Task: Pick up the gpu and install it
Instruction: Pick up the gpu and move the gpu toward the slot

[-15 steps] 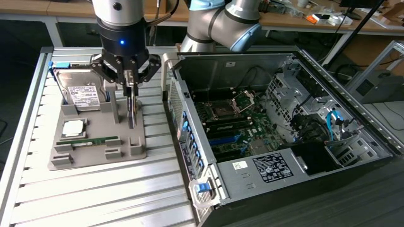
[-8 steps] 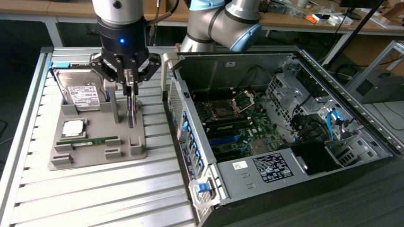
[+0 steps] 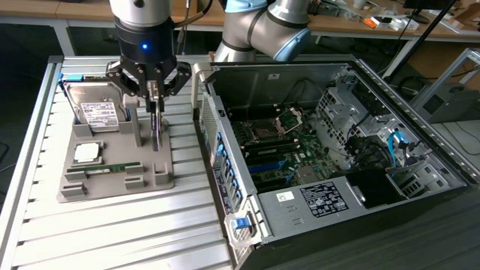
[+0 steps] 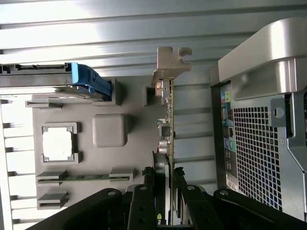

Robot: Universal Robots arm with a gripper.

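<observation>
We see the hand (image 3: 154, 101) part-closed, pinching the top edge of the gpu (image 3: 156, 135). Card hangs upright above the grey tray (image 3: 112, 183) on the desk (image 3: 112, 236), just beside the open PC case (image 3: 262, 222).

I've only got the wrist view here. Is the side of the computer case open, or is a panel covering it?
Observer: Open. The computer case has no panel on top, and the motherboard lies exposed inside.
Operator: How does the gpu sit?
Observer: The gpu hangs upright, lower end clear of the gray holder, fingers closed on its upper edge.
Operator: And that blue-edged thing?
Observer: A hard drive with a white label, propped in the holder.
</observation>
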